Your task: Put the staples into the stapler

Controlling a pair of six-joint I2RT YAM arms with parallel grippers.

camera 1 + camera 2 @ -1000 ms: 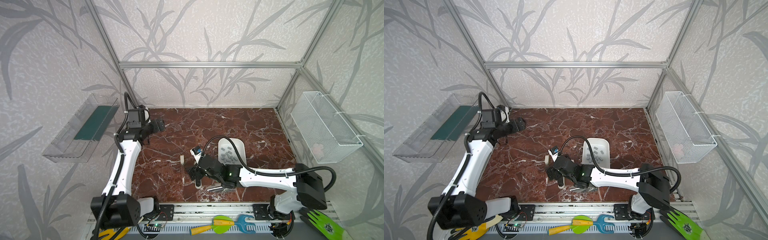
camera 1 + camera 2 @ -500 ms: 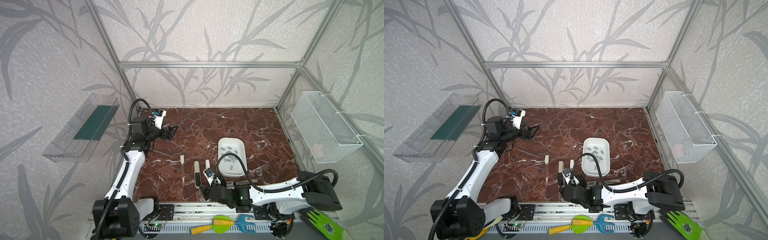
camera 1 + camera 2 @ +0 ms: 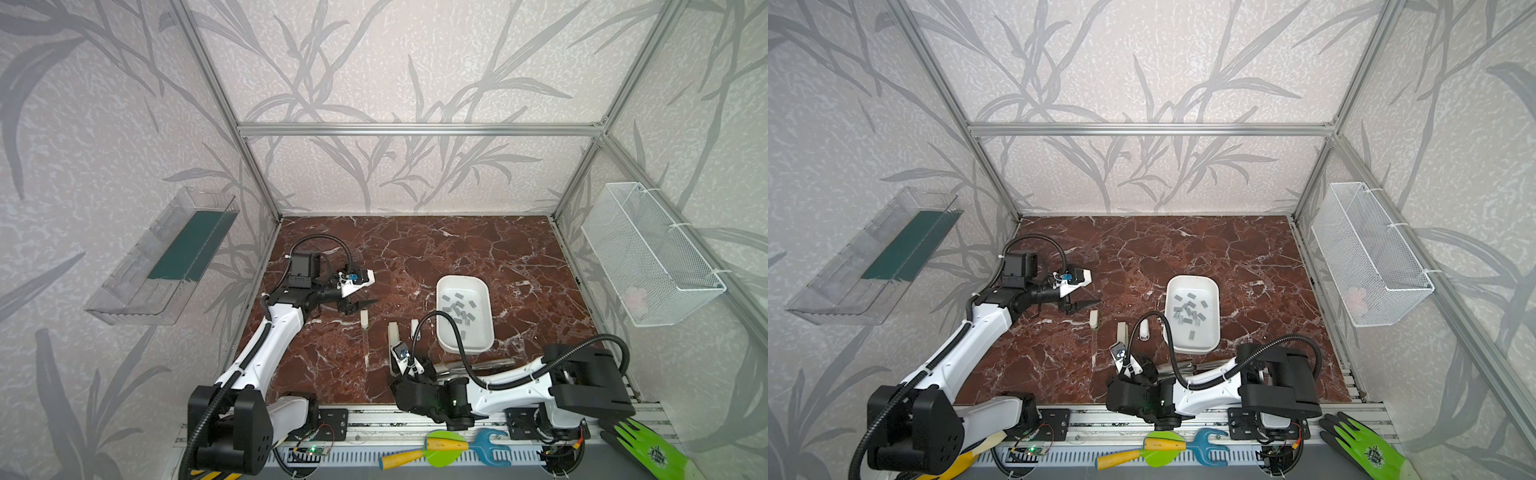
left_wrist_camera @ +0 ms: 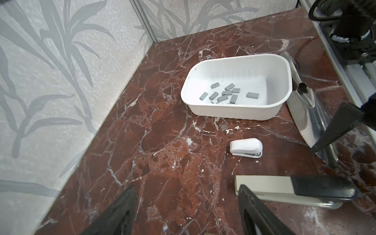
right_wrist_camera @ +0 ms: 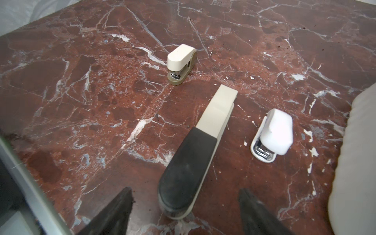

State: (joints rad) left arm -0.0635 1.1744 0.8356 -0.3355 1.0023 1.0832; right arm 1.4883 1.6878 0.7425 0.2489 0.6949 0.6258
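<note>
The staples [image 3: 459, 309] [image 3: 1190, 311] lie loose in a white tub [image 3: 461, 279] [image 3: 1192, 277] on the right half of the marble table [image 3: 457, 249]. The left wrist view shows them as small grey strips [image 4: 225, 93] scattered over the tub [image 4: 234, 110] floor, some touching. None is in a stapler or in a gripper.

Three staplers sit left of the tub, all closed. The white stapler [image 3: 414, 326] [image 4: 246, 146] [image 5: 276, 132] is nearest the tub. The long stapler [image 3: 392, 332] [image 4: 264, 183] [image 5: 203, 138], beige with a black grip, is just beside it. The tan stapler [image 3: 364, 319] [image 5: 181, 59] stands further left, apart from the other two. Which one is to be loaded cannot be told.

The left gripper [image 3: 359, 305] [image 3: 1081, 305] [image 4: 187, 187] is just behind the tan stapler in both top views. Its jaws stand wide apart with only bare marble between them, so it holds nothing.

The right gripper [image 3: 411, 372] [image 5: 185, 191] is low at the front edge of the table and points toward the long stapler. Its jaws are also spread wide. The stapler's black end lies ahead between the two fingertips [image 5: 122, 195], clear of both, and nothing is gripped.

A metal scoop [image 4: 303, 114] lies on the table, touching or just beside the tub's front end.
</note>
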